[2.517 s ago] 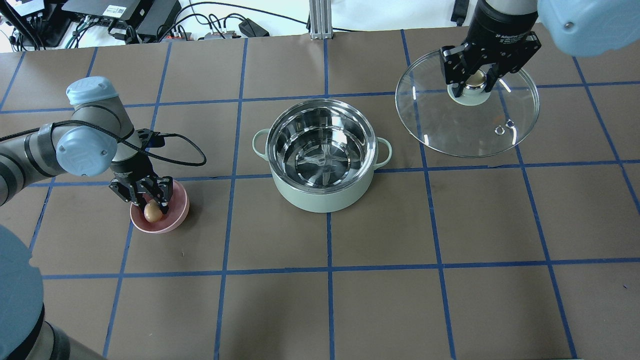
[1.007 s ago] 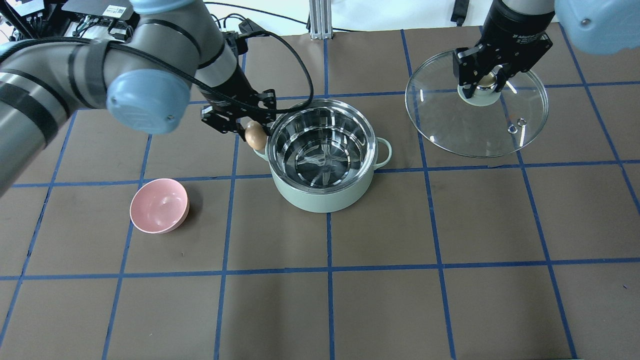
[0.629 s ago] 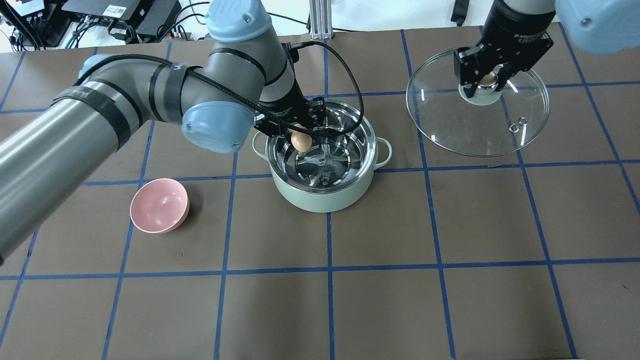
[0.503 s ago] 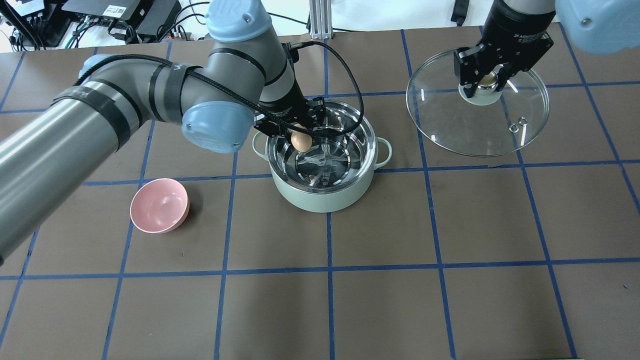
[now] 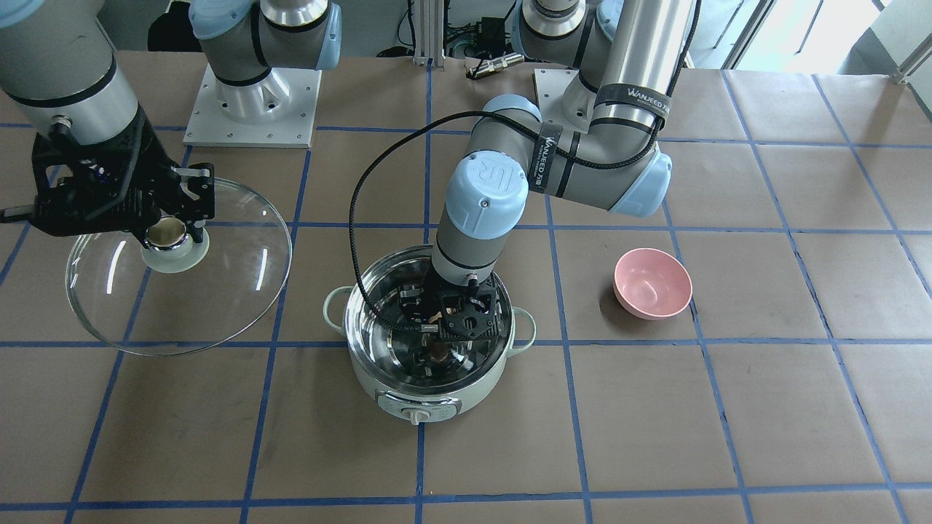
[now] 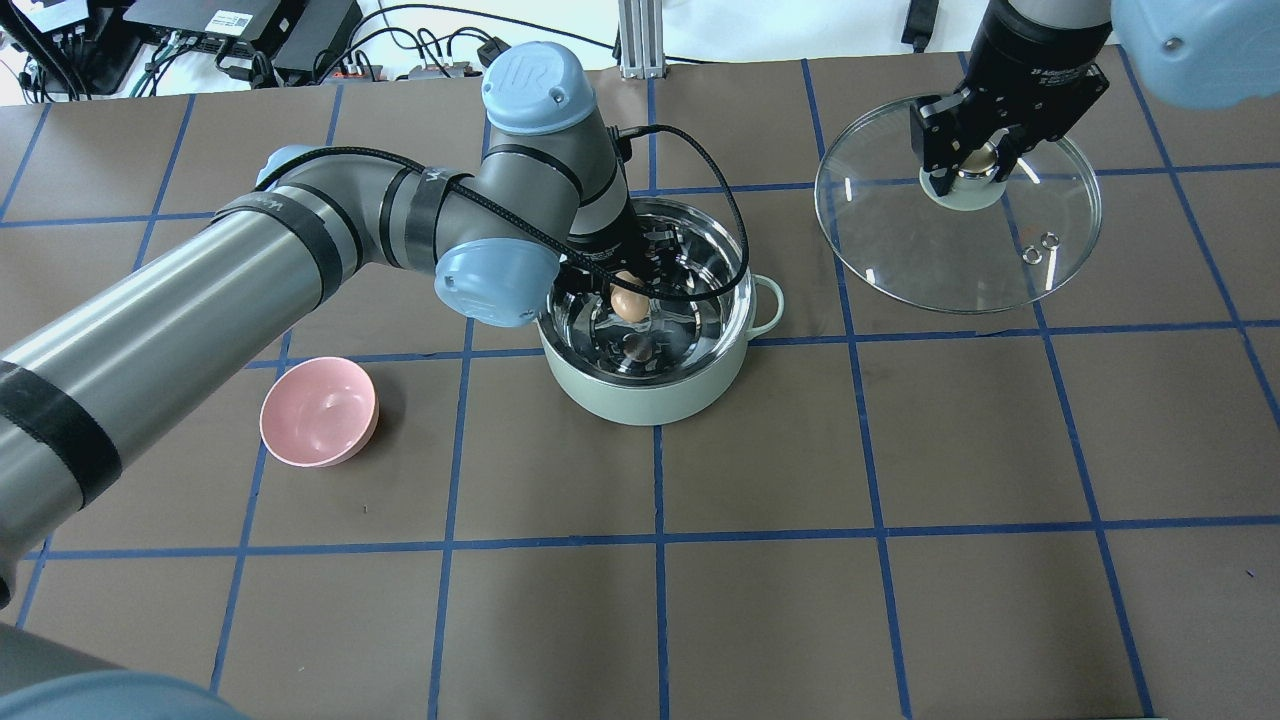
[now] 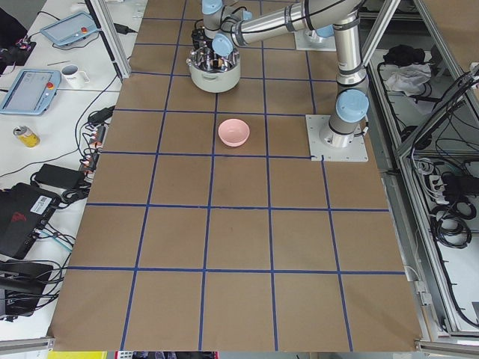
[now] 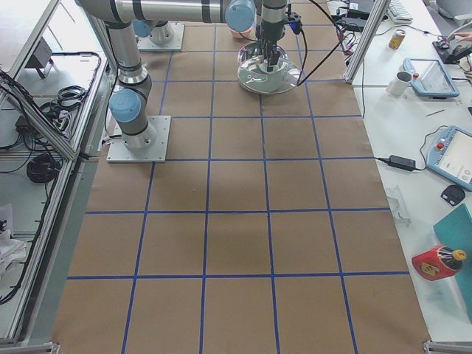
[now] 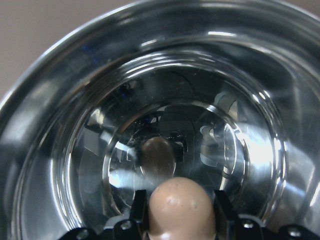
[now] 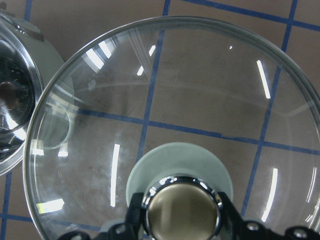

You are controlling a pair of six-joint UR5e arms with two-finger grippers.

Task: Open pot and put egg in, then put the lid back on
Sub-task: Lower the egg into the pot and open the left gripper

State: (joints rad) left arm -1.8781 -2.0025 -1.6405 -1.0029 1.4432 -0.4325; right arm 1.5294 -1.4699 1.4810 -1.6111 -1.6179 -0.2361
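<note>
I read the left gripper (image 6: 630,288) clenched on the egg (image 6: 629,304), inside the open pot (image 6: 650,400). Right gripper (image 6: 966,172) grasps the lid (image 6: 950,255) by its knob, far right.

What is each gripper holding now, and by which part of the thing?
The left gripper holds the egg by its sides, over the open pot. The right gripper holds the lid by its knob.

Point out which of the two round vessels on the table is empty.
The pink bowl. It is small and bare inside, while the mint-green pot has the left hand reaching into it with the egg.
</note>
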